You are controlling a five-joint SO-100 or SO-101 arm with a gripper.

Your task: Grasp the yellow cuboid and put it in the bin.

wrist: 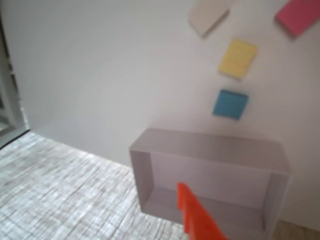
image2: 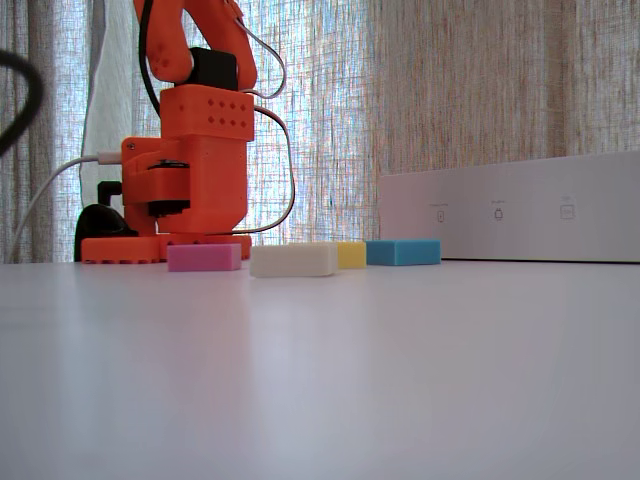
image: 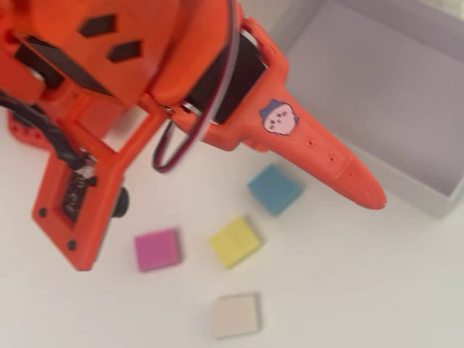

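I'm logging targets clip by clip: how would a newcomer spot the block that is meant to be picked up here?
In the overhead view, find the big white-walled bin at upper right; four small flat blocks lie on the white table below it. The yellow block sits mid-cluster, between the blue block, pink block and cream block, the only bright yellow one.

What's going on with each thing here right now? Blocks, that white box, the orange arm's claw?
yellow cuboid: flat on the table, untouched, not in the bin.
blue block: flat on the table, nearest the bin.
pink block: flat on the table.
cream-white block: flat on the table.
bin: open-topped, nothing visible inside.
gripper: raised above the table near the bin's edge, holding nothing visible; whether open or shut is unclear.
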